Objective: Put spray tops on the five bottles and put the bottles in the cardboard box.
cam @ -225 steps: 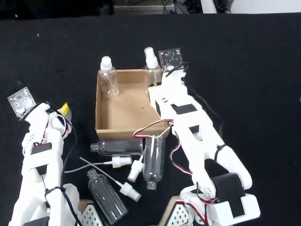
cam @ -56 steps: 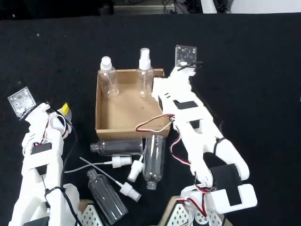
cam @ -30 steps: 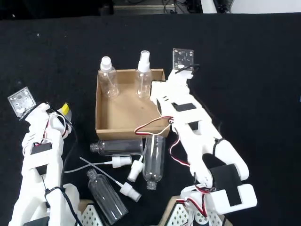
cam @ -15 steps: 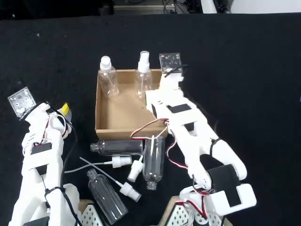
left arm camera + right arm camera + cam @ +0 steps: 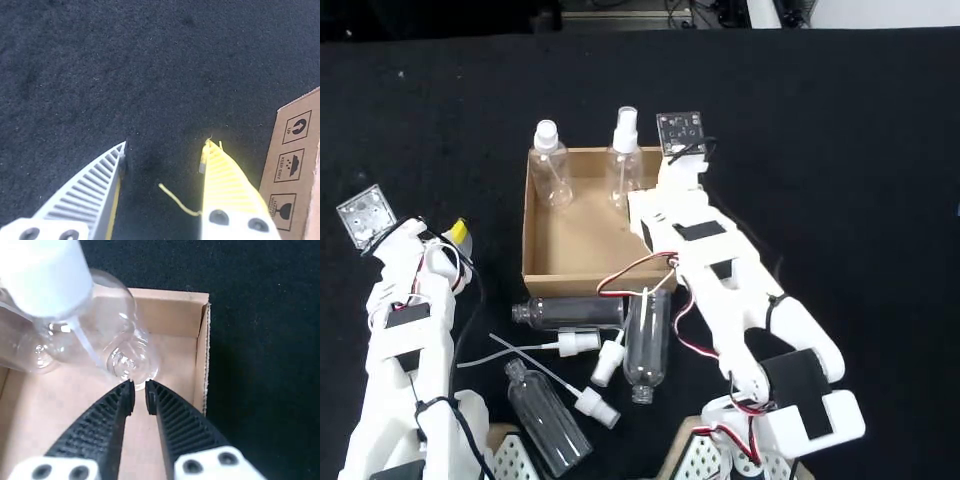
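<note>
- Just ahead of the right end effector (image 5: 139, 388), nearly closed and empty, a capped bottle (image 5: 125, 347) stands inside the cardboard box (image 5: 201, 365).
- The left end effector (image 5: 165, 150) hangs open above the tabletop (image 5: 125, 65).

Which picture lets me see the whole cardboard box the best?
The high view. It looks down into the open box, showing its floor and walls, though the right arm covers one side. The left wrist view catches just an outside edge with printed symbols. The right wrist view shows one inside corner.
</note>
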{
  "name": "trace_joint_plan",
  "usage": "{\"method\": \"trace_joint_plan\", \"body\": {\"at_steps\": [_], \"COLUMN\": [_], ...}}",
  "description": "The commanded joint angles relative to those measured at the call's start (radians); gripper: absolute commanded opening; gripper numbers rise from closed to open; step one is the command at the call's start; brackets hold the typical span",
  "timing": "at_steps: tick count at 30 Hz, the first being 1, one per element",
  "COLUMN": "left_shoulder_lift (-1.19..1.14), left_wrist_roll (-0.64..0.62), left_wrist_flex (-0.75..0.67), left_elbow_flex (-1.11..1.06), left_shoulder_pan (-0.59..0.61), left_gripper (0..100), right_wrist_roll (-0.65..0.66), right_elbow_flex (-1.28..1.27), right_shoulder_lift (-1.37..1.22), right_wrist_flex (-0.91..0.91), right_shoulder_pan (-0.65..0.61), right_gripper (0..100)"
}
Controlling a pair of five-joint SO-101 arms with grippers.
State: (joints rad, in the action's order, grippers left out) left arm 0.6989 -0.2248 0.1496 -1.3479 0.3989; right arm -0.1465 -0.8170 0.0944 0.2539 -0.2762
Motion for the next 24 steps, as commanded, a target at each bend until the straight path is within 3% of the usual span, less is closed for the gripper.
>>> {"method": "trace_joint_plan", "body": {"at_steps": [1,12,24], "left_shoulder_lift": [0.017,0.017,0.017], "left_wrist_roll": [0.006,0.006,0.006], "left_wrist_flex": [-0.018,-0.018,-0.018], "left_elbow_flex": [0.016,0.016,0.016], "left_shoulder_pan": [-0.004,-0.004,-0.004], "left_gripper": [22,22,22], "right_wrist_roll": [0.011,0.011,0.003], "right_elbow_flex": [-0.004,-0.013,-0.005], "right_shoulder_lift": [0.088,0.246,0.108], "right_wrist_flex": [-0.029,0.087,-0.077], "right_shoulder_pan": [-0.023,0.014,0.075], "right_gripper": [1.1,1.1,1.0]}}
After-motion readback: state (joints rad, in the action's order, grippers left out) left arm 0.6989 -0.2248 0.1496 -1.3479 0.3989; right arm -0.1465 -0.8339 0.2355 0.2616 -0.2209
